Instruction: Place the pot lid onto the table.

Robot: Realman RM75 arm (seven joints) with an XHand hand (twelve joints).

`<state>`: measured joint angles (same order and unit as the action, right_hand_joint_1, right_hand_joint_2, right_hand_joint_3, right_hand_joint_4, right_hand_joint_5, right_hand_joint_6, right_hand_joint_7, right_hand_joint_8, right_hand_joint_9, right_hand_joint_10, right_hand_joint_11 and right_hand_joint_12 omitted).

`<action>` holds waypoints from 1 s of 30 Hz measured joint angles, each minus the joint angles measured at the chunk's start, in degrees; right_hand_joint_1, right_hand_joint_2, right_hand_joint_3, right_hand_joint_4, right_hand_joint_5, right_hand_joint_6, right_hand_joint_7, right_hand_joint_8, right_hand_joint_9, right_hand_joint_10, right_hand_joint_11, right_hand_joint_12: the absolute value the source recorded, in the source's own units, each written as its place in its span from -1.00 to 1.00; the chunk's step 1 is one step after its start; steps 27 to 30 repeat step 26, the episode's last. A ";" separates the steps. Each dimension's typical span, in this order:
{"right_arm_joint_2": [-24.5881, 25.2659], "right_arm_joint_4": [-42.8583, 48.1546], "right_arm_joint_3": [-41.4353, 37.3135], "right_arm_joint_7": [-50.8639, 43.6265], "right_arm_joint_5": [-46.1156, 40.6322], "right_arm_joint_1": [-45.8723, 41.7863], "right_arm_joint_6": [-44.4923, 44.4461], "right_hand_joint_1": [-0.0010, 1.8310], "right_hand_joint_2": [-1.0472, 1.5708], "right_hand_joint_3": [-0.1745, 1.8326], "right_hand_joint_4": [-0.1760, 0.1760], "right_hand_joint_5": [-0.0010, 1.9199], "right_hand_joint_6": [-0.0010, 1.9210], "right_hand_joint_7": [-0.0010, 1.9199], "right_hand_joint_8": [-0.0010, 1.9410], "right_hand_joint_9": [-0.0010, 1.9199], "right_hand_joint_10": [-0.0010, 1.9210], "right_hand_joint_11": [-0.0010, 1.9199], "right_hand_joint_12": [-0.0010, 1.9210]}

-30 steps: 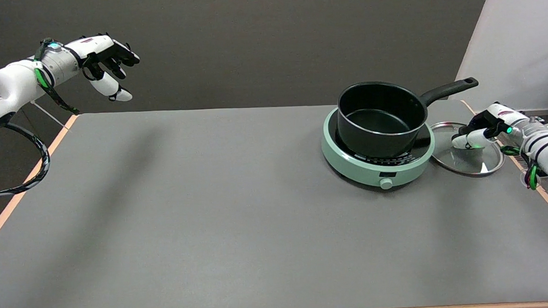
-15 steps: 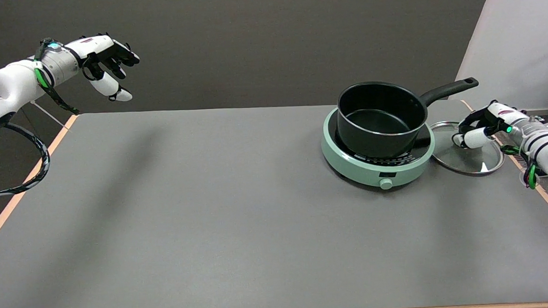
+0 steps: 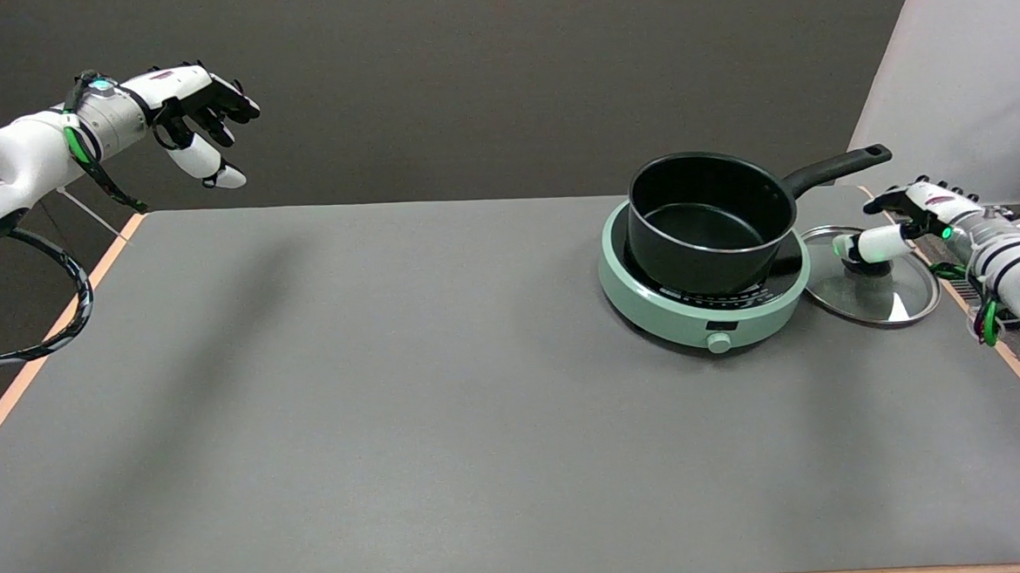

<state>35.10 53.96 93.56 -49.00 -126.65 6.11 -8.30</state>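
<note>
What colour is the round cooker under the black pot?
Mint green, with a matching knob: the cooker, clear in the head view.

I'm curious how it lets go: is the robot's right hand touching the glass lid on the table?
Cannot tell. In the head view the right hand has its fingers spread, a white fingertip over the pot lid's dark knob; no contact or gap shows plainly.

A wide grey-topped table with a pale wooden edge [image 3: 394, 397] fills the view. Behind it stands a dark grey wall [image 3: 481, 70]. A white panel [image 3: 970, 61] rises at the right.
</note>
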 measured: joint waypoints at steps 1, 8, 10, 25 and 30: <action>0.00 0.23 -0.42 0.00 0.26 -0.15 0.00 -0.24 0.12 0.01 -0.11 -0.55 -0.80 -0.77 -0.82 -0.86 -0.74 -0.73 -0.15; 0.22 3.47 -5.16 0.00 3.39 -2.41 -0.97 -0.26 0.13 -0.03 -0.07 -0.55 -0.79 -0.78 -0.81 -0.87 -0.76 -0.76 -0.30; 0.33 4.70 -6.74 0.00 4.52 -3.29 -1.74 -0.26 0.12 -0.02 -0.05 -0.55 -0.79 -0.77 -0.81 -0.86 -0.76 -0.76 -0.30; 2.67 16.97 -23.45 0.26 11.56 -15.53 -10.38 -0.25 0.11 0.00 -0.10 -0.63 -0.82 -0.81 -0.82 -0.87 -0.76 -0.82 -0.38; 2.98 18.00 -24.82 0.27 12.07 -16.69 -10.97 -0.25 0.11 0.00 -0.11 -0.64 -0.82 -0.82 -0.82 -0.88 -0.76 -0.82 -0.39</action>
